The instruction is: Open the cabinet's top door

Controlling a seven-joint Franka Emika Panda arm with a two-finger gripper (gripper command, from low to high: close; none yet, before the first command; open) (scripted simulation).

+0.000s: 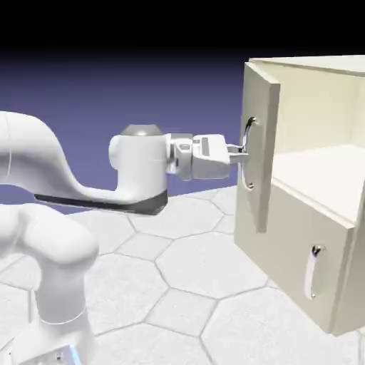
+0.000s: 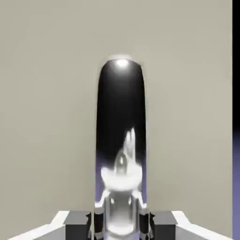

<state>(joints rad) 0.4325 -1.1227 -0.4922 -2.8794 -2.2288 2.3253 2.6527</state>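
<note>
The cream-beige cabinet [image 1: 324, 235] stands at the right of the exterior view. Its top door [image 1: 260, 107] is swung partly out, showing the bare shelf space behind it. My gripper [image 1: 241, 152] reaches level from the left and is shut on the door's curved chrome handle [image 1: 249, 128] near its middle. In the hand view the handle [image 2: 120, 122] rises as a dark, shiny bar between my grey fingertips [image 2: 75, 225], with the door's flat panel [image 2: 47, 93] filling the picture behind it. The lower door [image 1: 299, 249] is shut.
The lower door carries a smaller chrome handle [image 1: 314, 271]. The floor [image 1: 185, 285] has a pale tile pattern. My white arm [image 1: 43, 178] rises from the lower left. A strip of blue backdrop [image 2: 236, 178] shows past the door's right edge in the hand view.
</note>
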